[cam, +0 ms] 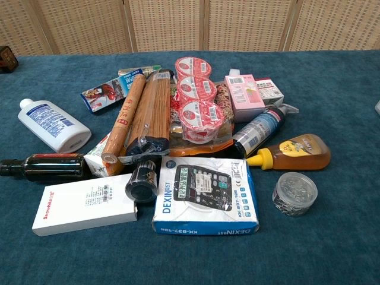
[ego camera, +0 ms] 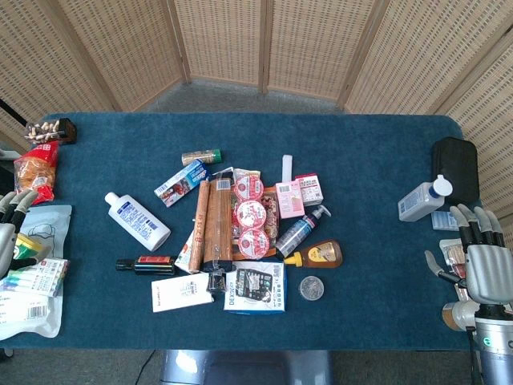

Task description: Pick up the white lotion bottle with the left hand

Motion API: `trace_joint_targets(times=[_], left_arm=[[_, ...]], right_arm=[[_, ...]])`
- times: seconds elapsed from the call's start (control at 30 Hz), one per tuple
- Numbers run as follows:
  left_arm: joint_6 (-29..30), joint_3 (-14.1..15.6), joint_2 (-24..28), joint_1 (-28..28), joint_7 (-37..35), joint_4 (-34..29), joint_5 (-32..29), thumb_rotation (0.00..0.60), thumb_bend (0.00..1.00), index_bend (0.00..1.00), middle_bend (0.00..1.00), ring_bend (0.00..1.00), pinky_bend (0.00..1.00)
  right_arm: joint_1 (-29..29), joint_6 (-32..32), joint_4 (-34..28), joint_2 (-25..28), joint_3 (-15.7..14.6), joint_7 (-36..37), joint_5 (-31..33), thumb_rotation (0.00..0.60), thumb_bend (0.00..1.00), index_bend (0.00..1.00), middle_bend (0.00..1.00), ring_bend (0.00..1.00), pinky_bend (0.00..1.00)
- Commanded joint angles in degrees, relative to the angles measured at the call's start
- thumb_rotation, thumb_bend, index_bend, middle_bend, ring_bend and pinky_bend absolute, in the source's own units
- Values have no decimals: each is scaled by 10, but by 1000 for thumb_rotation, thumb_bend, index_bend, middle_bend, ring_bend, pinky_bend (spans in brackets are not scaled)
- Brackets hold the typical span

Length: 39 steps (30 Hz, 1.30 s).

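Observation:
The white lotion bottle (ego camera: pixel 137 221) lies flat on the blue table (ego camera: pixel 377 152), left of the central pile, its blue label up and its cap toward the far left. It also shows in the chest view as the white lotion bottle (cam: pixel 53 124) at the left. My left hand (ego camera: pixel 8 228) sits at the far left edge of the head view, fingers apart, holding nothing, well left of the bottle. My right hand (ego camera: pixel 481 265) hangs open at the right edge, far from the bottle. Neither hand shows in the chest view.
A dark sauce bottle (ego camera: pixel 146 264) and a white box (ego camera: pixel 182 292) lie just in front of the lotion bottle. The pile holds wooden rolls (ego camera: pixel 213 224), cups (ego camera: pixel 251 216), a calculator box (ego camera: pixel 255 287) and a honey bottle (ego camera: pixel 318 255). Bagged goods (ego camera: pixel 32 269) crowd the left edge.

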Motion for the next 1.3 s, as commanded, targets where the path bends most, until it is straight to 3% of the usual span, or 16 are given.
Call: trace_joint_targets(times=[0.03,0.37,0.6,0.87,1.3], left_arm=[[-6,-1,-4,-3,4,1,1,600,262,0,0,0,0],[-17,-1,-3,-10,18,6,12,600,262,0,0,0,0],[-71,7,-22,-46,79,37,25,600,264,0,0,0,0],[-158,5,-95,-109,127,99,22,600,262,0,0,0,0],[-247,-1,-221,-180,120,219,7,600,263,0,0,0,0]], right_arm=[[-1,0,-2,2,-1,0,0,320,340,0,113,0,0],[-13,17,-3,4,-5,10,-4,327,341,0,113,0,0],[-18,26,-14,10,-6,5,-8,326,342,0,113,0,0],[-27,36,-28,18,-8,-5,-5,328,341,0,113,0,0],[-56,59,-37,35,-12,-6,6,328,340,0,113,0,0]])
